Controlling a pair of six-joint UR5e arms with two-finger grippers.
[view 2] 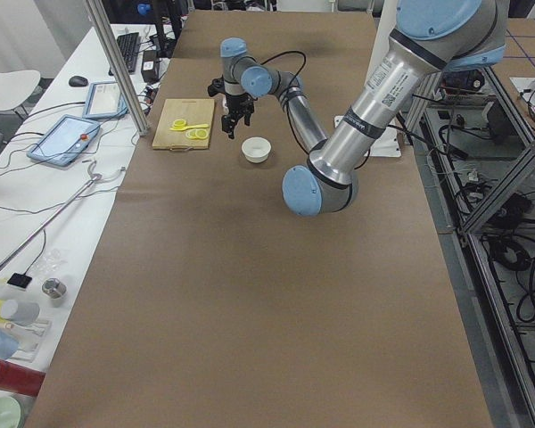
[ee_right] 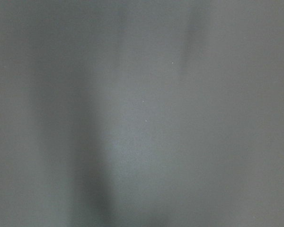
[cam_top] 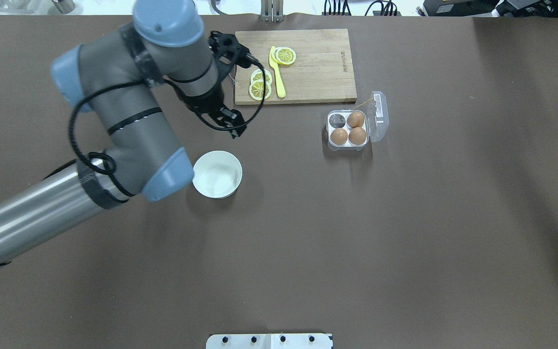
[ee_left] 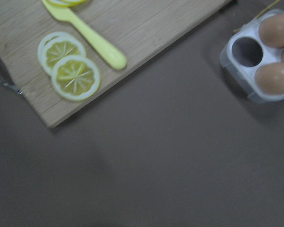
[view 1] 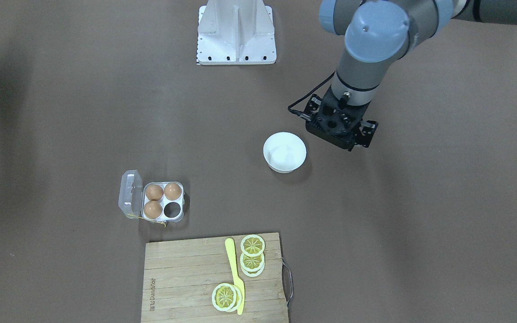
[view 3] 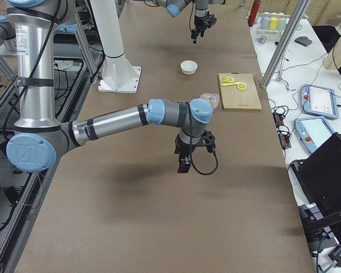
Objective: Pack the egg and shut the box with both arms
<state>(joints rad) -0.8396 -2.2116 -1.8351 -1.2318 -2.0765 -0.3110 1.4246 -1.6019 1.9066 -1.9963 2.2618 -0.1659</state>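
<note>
The clear egg box (view 1: pixel 175 218) stands open on the table, its lid (view 1: pixel 130 194) folded out. Three orange-brown eggs (view 1: pixel 154 192) fill three cells and the fourth cell (view 1: pixel 173 208) is empty. The box (cam_top: pixel 330 115) also shows in the overhead view, and its corner (ee_left: pixel 234 61) in the left wrist view. My left gripper (cam_top: pixel 230 127) hangs open and empty above the table beside the white bowl (view 1: pixel 284 152), far from the box. My right gripper (view 3: pixel 183 165) shows only in the exterior right view, over bare table. It is open.
A wooden cutting board (cam_top: pixel 313 68) with lemon slices (cam_top: pixel 259 86) and a yellow knife (cam_top: pixel 277 72) lies beyond the box. The white bowl (cam_top: pixel 217 173) looks empty. The white metal stand (view 1: pixel 237 33) is at the robot's side of the table.
</note>
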